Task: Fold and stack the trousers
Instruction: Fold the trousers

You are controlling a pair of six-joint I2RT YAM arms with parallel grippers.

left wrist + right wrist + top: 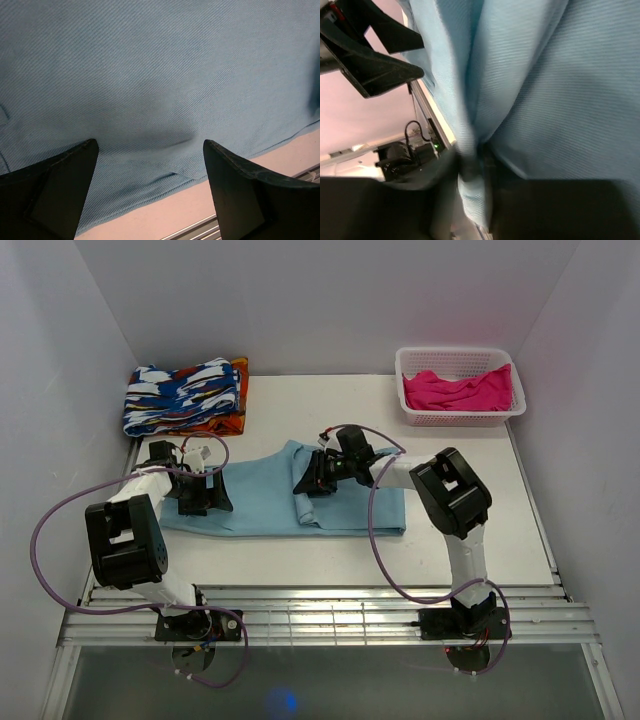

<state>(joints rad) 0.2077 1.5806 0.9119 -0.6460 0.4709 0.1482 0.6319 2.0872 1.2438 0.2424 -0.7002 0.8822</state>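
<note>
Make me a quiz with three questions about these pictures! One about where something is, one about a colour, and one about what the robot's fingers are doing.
1. Where is the pink garment?
A on the bare table
B in the white basket
C hanging on a wall

2. What colour are the trousers?
A light blue
B yellow
C black

3. The right fingers are:
A wide open
B out of view
C shut on the trousers

Answers:
1 B: the pink cloth lies inside the basket at the back right.
2 A: the spread cloth is light blue in every view.
3 C: the right wrist view shows a fold pinched between them.
</note>
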